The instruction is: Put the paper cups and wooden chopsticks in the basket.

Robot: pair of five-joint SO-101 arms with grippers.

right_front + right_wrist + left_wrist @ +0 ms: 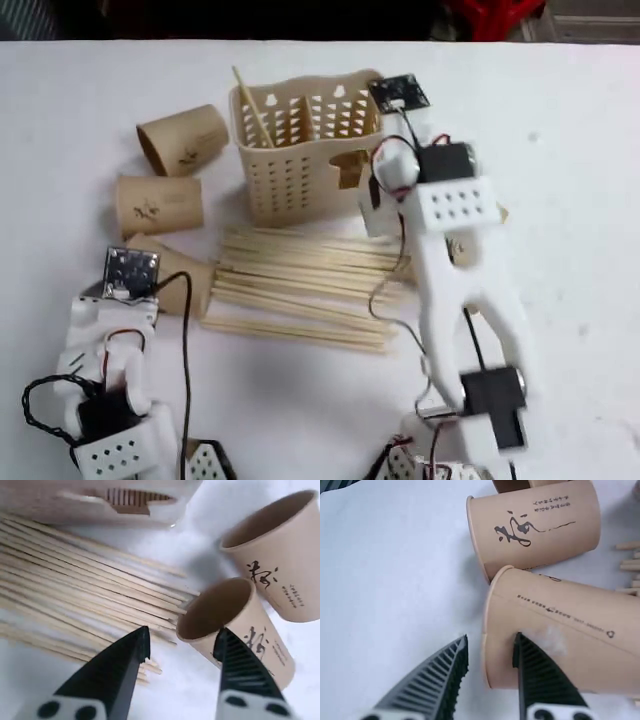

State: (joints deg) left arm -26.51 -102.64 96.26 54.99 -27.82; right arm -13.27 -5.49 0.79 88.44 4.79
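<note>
— Toward the desk's far edge sits the basket, one chopstick standing in it, and the chopstick pile lies just on its near side.
— And the cups?
— Three paper cups lie on their sides toward the left edge. Left gripper, fingers apart, straddles the nearest cup at its rim.
— Right side?
— Right gripper, fingers wide, frames the mouth of a fallen cup, with another cup just beside.
</note>
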